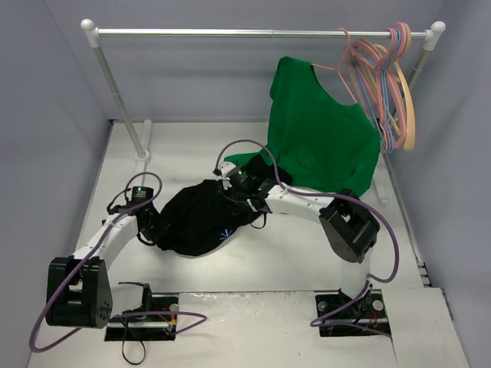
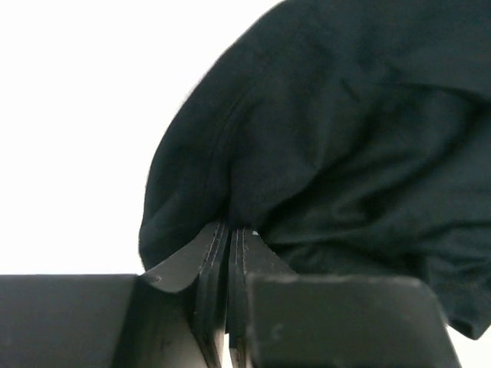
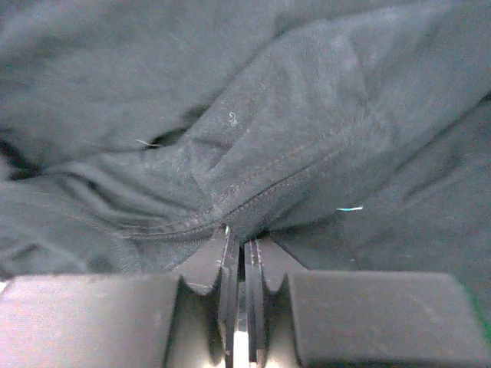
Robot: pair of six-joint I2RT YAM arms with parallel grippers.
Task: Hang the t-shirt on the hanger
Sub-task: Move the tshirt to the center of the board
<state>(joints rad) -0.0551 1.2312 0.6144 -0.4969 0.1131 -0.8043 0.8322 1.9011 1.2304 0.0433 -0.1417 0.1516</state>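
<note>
The black t-shirt [image 1: 201,218] lies bunched on the table between my two grippers, its small blue mark [image 1: 227,234] facing up near its front edge. My left gripper [image 1: 151,228] is shut on the shirt's left edge; in the left wrist view the jaws [image 2: 229,230] pinch a fold of the black cloth [image 2: 337,138]. My right gripper [image 1: 234,184] is shut on the shirt's far right part; in the right wrist view the jaws [image 3: 242,238] clamp a stitched hem [image 3: 276,180]. The pink wire hanger [image 1: 354,70] hangs on the rail at the far right.
A green t-shirt [image 1: 322,138] hangs behind the right arm. A thick tan hanger [image 1: 406,100] and blue hangers [image 1: 381,115] hang bunched beside the pink one. The white clothes rail [image 1: 253,33] spans the back, with its left post [image 1: 119,92] slanting down to the table.
</note>
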